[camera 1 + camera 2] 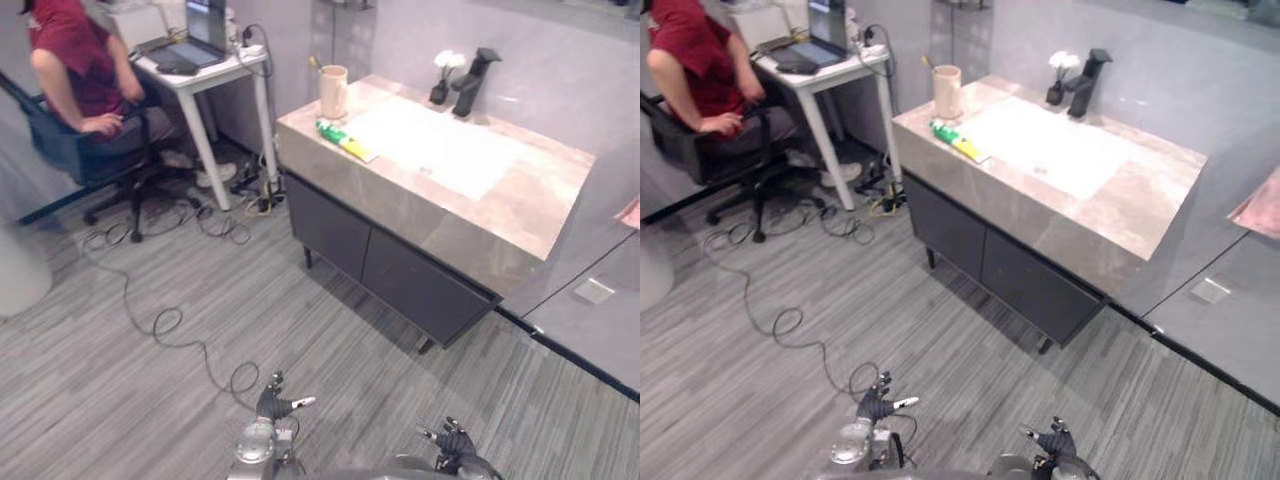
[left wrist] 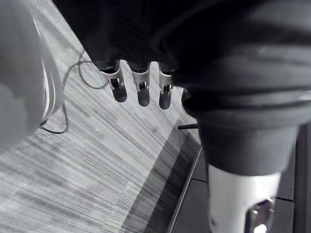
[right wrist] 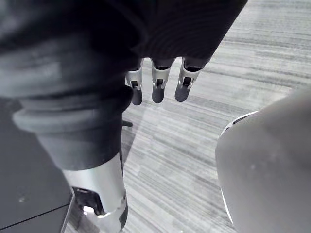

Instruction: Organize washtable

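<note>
**Washtable (image 1: 540,200) far off, nothing held yet**

It is well apart from the left hand (image 1: 275,403) and the right hand (image 1: 455,440), so a reach from here would miss. Both hang low, fingers loose, holding nothing. The cup (image 1: 333,91) stands near the table's corner; a rough bump could knock it off. The tube (image 1: 345,140) lies near it and could slide away. Something thin pokes from the cup; I cannot tell what.
</note>
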Tool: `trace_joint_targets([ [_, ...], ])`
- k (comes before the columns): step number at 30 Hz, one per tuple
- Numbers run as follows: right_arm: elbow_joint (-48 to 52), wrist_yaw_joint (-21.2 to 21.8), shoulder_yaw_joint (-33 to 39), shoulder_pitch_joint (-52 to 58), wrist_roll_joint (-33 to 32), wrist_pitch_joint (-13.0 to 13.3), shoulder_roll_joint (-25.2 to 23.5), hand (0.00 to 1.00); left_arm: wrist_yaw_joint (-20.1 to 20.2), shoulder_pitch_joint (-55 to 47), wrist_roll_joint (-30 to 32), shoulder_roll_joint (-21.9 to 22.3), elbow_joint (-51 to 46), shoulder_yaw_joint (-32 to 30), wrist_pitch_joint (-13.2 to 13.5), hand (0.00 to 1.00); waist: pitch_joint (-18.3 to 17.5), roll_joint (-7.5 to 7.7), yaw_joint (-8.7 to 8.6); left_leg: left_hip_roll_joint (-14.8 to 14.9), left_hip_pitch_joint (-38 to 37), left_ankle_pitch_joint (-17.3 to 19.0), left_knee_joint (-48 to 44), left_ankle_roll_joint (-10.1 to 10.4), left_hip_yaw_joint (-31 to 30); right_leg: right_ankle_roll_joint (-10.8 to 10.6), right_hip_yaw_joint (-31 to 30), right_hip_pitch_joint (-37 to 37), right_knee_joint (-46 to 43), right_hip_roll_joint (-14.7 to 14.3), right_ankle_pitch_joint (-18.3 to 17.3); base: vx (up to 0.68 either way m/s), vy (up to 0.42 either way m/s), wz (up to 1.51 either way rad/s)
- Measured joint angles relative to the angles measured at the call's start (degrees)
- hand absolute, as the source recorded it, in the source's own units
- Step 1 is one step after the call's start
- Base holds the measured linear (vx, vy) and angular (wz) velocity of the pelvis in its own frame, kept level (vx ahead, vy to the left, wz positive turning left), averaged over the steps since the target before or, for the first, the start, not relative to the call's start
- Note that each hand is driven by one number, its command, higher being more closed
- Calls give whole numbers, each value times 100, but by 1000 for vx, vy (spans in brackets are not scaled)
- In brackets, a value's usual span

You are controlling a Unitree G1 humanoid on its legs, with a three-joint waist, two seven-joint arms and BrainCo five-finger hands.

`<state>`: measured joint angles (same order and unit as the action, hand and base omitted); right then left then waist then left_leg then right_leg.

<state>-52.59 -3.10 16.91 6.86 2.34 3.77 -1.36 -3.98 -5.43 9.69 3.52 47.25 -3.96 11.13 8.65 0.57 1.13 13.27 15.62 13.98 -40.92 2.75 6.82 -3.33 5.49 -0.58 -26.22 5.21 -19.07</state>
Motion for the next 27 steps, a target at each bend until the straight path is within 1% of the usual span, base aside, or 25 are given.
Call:
trace_joint_targets([
  [1, -39, -10, -162, -15, 14, -17, 46, 0, -26, 9, 2, -16, 62, 51, 5, 0, -10, -16, 54, -227, -249, 290, 330, 78, -106, -154, -355, 106, -88, 26, -98, 211, 309, -83],
  [2, -26, -8, -239, -4, 13, -17, 23, 0, -43, 47, 1, -73, 77, 60, -2, 0, -50, 71, 14, -263, -253, 287, 359, 78, -40, -124, -500, 114, -1, 36, -79, 230, 320, -51],
  [3, -30, -6, -390, 28, 60, -10, -28, 0, -99, 106, -1, -139, 78, 76, 2, 0, -118, 193, -20, -360, -249, 281, 400, 69, -9, -58, -719, 96, 219, -23, -21, 205, 247, -15],
  [4, -40, -8, -481, 71, 67, -2, -62, 0, -123, 171, -2, -165, 92, 102, 2, 0, -174, 281, -6, -418, -250, 280, 369, 68, 32, -24, -882, 58, 377, -88, 7, 188, 208, -12],
  [6, -40, -8, -606, 74, 90, 16, -44, 0, -133, 238, -8, -171, 194, 98, 4, 0, -181, 271, -17, -423, -324, 281, 400, 67, 144, 82, -1087, -34, 566, -89, 161, 119, 136, -25],
  [7, -44, 1, -641, 73, 181, 18, -6, 0, -147, 218, -11, -205, 201, 70, 4, 0, -193, 264, 5, -394, -433, 280, 454, 68, 291, 120, -1260, -41, 712, -97, 304, 124, 173, -54],
  [9, -52, 0, -654, 74, 181, 15, -5, 0, -159, 159, -56, -204, 204, -75, -1, 0, -212, 227, 3, -320, -569, 279, 522, 66, 550, 65, -1512, -44, 888, -112, 463, 116, 149, -89],
  [11, -111, 2, -593, 78, 187, 2, 1, 0, -179, 80, -105, -202, 219, -164, -3, 0, -342, 198, -1, -303, -722, 255, 663, 26, 784, -35, -1743, -27, 1078, -98, 606, 104, 84, -98],
  [12, -172, 16, -510, 71, 208, -9, 25, 0, -203, 51, -122, -193, 219, -251, -3, 0, -388, 184, 2, -244, -842, 257, 714, 28, 849, -38, -1894, -13, 1086, -108, 657, 128, 83, -95],
  [13, -266, 42, -307, 39, 235, -9, 20, 0, -232, 14, -123, -198, 233, -307, -3, 0, -448, 92, 6, -230, -903, 264, 715, 27, 974, -83, -2025, 100, 880, -143, 701, 124, 89, -92],
  [14, -288, 52, -171, 6, 236, -14, 22, 0, -234, -6, -123, -193, 244, -322, -4, 0, -452, 56, 10, -243, -982, 263, 788, 26, 1019, -85, -2030, 201, 670, -165, 702, 74, 102, -85],
  [15, -345, 65, 122, -42, 229, -21, 26, 0, -234, -26, -124, -181, 316, -315, -5, 0, -487, -26, 10, -344, -1148, 281, 1062, 2, 1025, -85, -2014, 542, -26, -217, 701, 29, 84, -52],
  [16, -337, 71, 262, -49, 226, -16, 29, 0, -231, -57, -125, -186, 339, -285, -4, 0, -495, -41, -17, -415, -1239, 304, 1207, -32, 1014, -85, -1980, 759, -477, -224, 701, 16, 82, -31],
  [17, -310, 74, 401, -55, 212, 9, 30, 0, -225, -32, -125, -197, 359, -212, -3, 0, -486, -24, -52, -528, -1327, 364, 1342, -70, 962, -86, -1940, 1026, -1073, -206, 702, 31, 84, 26],
  [18, -308, 84, 596, -84, 213, 4, 28, 0, -208, 82, -125, -240, 454, -9, -5, 0, -439, 58, -85, -740, -1425, 618, 1403, -86, 800, -103, -1826, 1436, -2102, -83, 729, 46, 27, 70],
  [19, -353, 88, 719, -81, 216, -21, 25, 0, -160, 108, -124, -271, 575, 122, -12, 0, -354, 231, -120, -976, -1491, 816, 1233, -220, 669, 21, -1705, 1662, -2904, 150, 897, 42, 9, 72],
  [20, -354, 88, 744, -79, 218, -24, 42, 0, -142, 104, -125, -265, 593, 124, -19, 0, -354, 232, -134, -1003, -1519, 868, 1211, -234, 623, 50, -1668, 1687, -3029, 185, 966, 109, -47, 68],
  [21, -353, 86, 782, -40, 220, -56, 127, 0, -110, -32, -131, -243, 606, 104, -59, 0, -337, 165, -186, -1057, -1659, 1022, 1189, -373, 487, 239, -1511, 1705, -3353, 286, 1321, 147, -44, 45],
  [22, -274, 82, 774, 55, 225, -55, 162, 0, -109, -48, -130, -245, 601, 34, -67, 0, -283, 38, -195, -1051, -1850, 1071, 1316, -431, 407, 358, -1374, 1889, -3696, 284, 1645, 191, -48, 37],
  [23, -269, 82, 773, 97, 226, -53, 167, 0, -109, -52, -130, -224, 602, -80, -72, 0, -281, 42, -180, -1038, -1961, 1077, 1382, -451, 404, 332, -1262, 1970, -3742, 271, 1431, 186, -34, 8],
  [24, -269, 82, 762, 119, 232, -52, 172, 0, -142, -56, -132, -254, 620, -350, -96, 0, -262, 68, -176, -970, -2068, 1101, 1477, -435, 399, 338, -905, 2130, -3580, 252, 898, 206, -54, -7],
  [25, -285, 72, 757, 169, 227, -37, 162, 0, -147, -56, -137, -268, 621, -484, -94, 0, -243, 28, -179, -833, -2166, 1153, 1519, -407, 385, 316, -386, 2209, -2994, 183, 571, 221, -66, -5],
  [26, -290, 71, 733, 182, 229, -40, 158, 0, -144, -57, -140, -258, 632, -535, -91, 0, -236, 19, -174, -801, -2239, 1159, 1595, -398, 380, 282, -162, 2199, -2599, 155, 502, 279, -92, 10],
  [27, -291, 61, 636, 247, 230, -54, 131, 0, -130, -68, -218, -245, 640, -572, -88, 0, -246, 106, -179, -799, -2348, 1120, 1754, -326, 379, 315, 194, 2092, -1637, 122, 553, 358, -115, 25],
])
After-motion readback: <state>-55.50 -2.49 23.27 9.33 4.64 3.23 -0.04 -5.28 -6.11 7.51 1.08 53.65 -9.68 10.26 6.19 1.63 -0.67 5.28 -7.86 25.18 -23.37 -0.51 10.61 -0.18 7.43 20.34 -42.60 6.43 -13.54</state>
